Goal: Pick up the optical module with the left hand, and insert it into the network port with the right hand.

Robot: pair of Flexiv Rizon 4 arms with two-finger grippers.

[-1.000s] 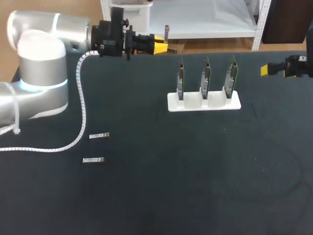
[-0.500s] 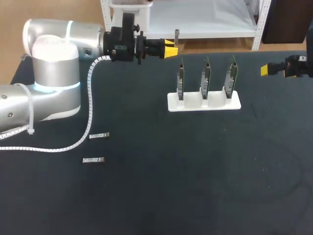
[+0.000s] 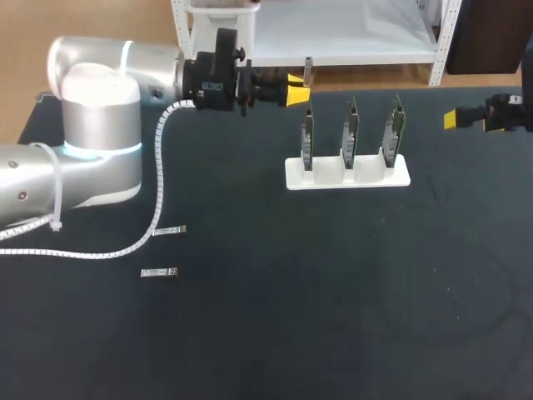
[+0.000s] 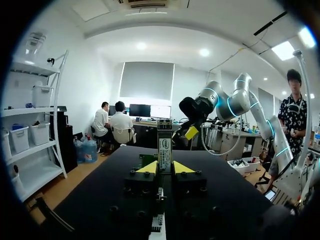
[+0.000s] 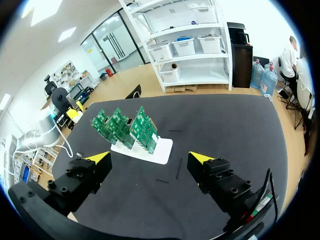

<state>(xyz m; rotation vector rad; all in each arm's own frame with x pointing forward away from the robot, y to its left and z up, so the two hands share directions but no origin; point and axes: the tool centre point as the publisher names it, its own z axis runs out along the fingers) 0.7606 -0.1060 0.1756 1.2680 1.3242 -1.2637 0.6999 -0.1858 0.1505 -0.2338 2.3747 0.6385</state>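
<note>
While the left claw (image 3: 298,88) pinches an upright optical module (image 3: 308,68) near the green cards (image 3: 351,132), the right claw (image 5: 150,159) gapes wide, holding nothing.

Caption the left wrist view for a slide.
Left tool grips an optical module between its yellow tips, over the dark table.

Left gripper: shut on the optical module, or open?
Shut on it. In the left wrist view the optical module stands upright between the two yellow tips of the left gripper, and both tips touch its sides.
</note>
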